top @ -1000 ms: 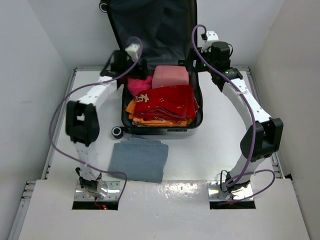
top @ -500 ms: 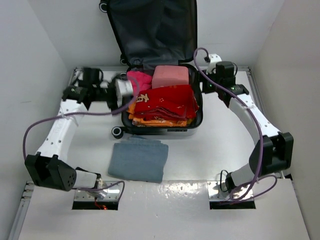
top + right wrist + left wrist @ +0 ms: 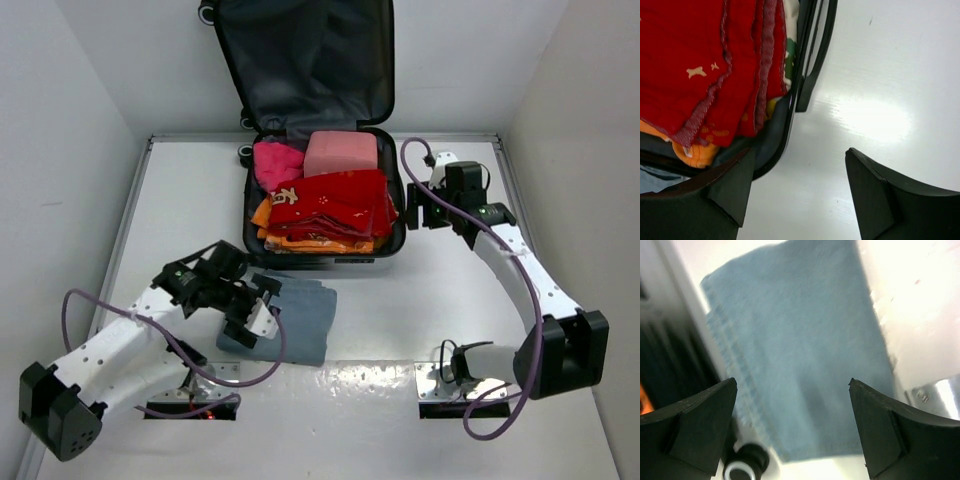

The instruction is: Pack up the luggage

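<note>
Centrally, toward the far edge of the table, sits the luggage, open. Lid upright against the back wall, dark lining facing forward; tray flat on the table.

Packed in the tray:
- a red cloth with pale print, on top
- orange cloth beneath it, poking out at the near-left corner
- a pink block at the far right
- a magenta garment at the far left

Just outside the right wall, the right gripper. Jaws apart, nothing between them but bare white table. From its wrist view, left finger overlapping the luggage rim and right finger clear over the table; contact with the rim impossible to tell.

In front of the near wall, lying flat on the table, a folded blue-grey cloth, close to the luggage but not in it.

Over the left part of that cloth, the left gripper. Spread wide, one finger toward each side of the cloth, fabric showing in the gap and not pinched. Height above the cloth not clear from either view. Placed nearer the arm bases than the luggage, off its near-left corner and apart from the shell. At the edge of the left wrist view, a small black wheel with a pale hub.
</note>
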Available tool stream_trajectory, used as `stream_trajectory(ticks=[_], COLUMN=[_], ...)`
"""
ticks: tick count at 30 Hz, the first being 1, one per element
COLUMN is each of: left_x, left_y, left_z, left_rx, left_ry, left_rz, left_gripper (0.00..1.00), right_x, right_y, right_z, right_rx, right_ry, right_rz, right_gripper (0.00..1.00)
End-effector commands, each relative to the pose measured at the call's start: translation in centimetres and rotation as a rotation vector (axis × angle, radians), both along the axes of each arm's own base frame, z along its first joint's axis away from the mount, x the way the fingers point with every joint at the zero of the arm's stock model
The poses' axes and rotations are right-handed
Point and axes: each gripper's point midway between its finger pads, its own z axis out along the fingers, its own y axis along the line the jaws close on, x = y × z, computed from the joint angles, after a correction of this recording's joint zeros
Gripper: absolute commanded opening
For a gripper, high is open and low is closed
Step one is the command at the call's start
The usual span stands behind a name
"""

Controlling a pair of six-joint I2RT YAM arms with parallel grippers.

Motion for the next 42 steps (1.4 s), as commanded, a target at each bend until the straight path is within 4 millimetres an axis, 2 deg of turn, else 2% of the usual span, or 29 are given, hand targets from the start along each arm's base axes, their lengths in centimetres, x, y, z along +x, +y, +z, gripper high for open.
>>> stream_trajectory(ticks=[1, 2, 5, 6, 9, 13, 14, 15, 23, 26, 27, 28, 29, 31, 32, 34, 37, 39, 40, 42], left_x=[-0.1, -1.2, -2.3, -3.4, -4.8, -5.6, -5.7, -5.8, -5.3, -4.1, -4.4, -3.6, -3.8, -2.5, -2.7, -2.4, -2.6, -2.1, -2.6, -2.5], left_y=[-2.7, -3.4, -4.5, -5.1, -5.7, -6.0, -5.7, -6.1, -5.6, -5.7, -5.8, -5.5, -5.5, -5.7, -5.4, -5.7, -5.6, -5.6, -5.3, -4.8], left_z=[0.7, 0.5, 0.2, 0.2, -1.1, -2.7, -3.6, -3.5, -6.8, -8.4, -8.4, -9.4, -10.0, -10.3, -11.1, -11.6, -12.6, -13.0, -13.6, -14.2], left_rx=[-0.055, -0.049, -0.045, -0.042, 0.009, 0.097, 0.139, 0.144, 0.255, 0.274, 0.276, 0.293, 0.312, 0.302, 0.327, 0.332, 0.358, 0.348, 0.358, 0.371], left_ry=[-0.008, 0.016, 0.048, 0.053, 0.103, 0.170, 0.201, 0.212, 0.244, 0.161, 0.167, 0.115, 0.089, 0.031, 0.034, 0.024, 0.050, 0.060, 0.086, 0.091], left_rz=[-0.034, -0.070, -0.079, -0.115, -0.123, -0.108, -0.106, -0.102, 0.012, 0.108, 0.109, 0.144, 0.147, 0.209, 0.232, 0.261, 0.290, 0.309, 0.290, 0.281], left_gripper=[0.99, 0.99, 0.99, 0.99, 0.99, 0.99, 0.99, 0.99, 0.99, 0.99, 0.99, 0.99, 0.99, 0.99, 0.99, 0.99, 0.93, 0.84, 0.81, 0.74], right_x=[-1.1, -1.5, -2.0, -2.4, -3.0, -3.3, -3.4, -3.4, -3.9, -4.1, -4.2, -4.4, -4.5, -4.6, -4.7, -4.7, -4.9, -5.0, -5.2, -5.2], right_y=[-0.7, -0.8, -0.8, -0.7, -0.9, -0.8, -0.8, -0.9, -1.1, -1.5, -1.5, -1.7, -1.7, -1.8, -1.9, -2.0, -2.0, -1.9, -1.5, -1.9], right_z=[0.3, 0.4, 0.4, 0.7, 0.6, 0.9, 1.1, 1.4, 1.8, 1.9, 2.0, 1.8, 1.8, 1.9, 1.8, 1.8, 2.0, 2.1, 2.0, 2.0], right_rx=[-0.006, -0.006, -0.008, -0.007, -0.013, -0.054, -0.060, -0.074, -0.092, -0.106, -0.106, -0.115, -0.112, -0.116, -0.119, -0.125, -0.119, -0.116, -0.114, -0.118], right_ry=[-0.004, -0.004, 0.000, -0.001, -0.001, -0.027, -0.033, -0.045, -0.054, -0.056, -0.057, -0.047, -0.048, -0.048, -0.042, -0.040, -0.046, -0.052, -0.051, -0.053], right_rz=[-0.025, -0.027, -0.029, -0.025, -0.019, 0.026, 0.030, 0.035, 0.052, 0.043, 0.042, 0.040, 0.041, 0.036, 0.037, 0.031, 0.026, 0.030, 0.046, 0.036], right_gripper=[0.72, 0.72, 0.72, 0.72, 0.73, 0.73, 0.73, 0.73, 0.75, 0.75, 0.75, 0.75, 0.75, 0.75, 0.75, 0.76, 0.76, 0.76, 0.76, 0.74])
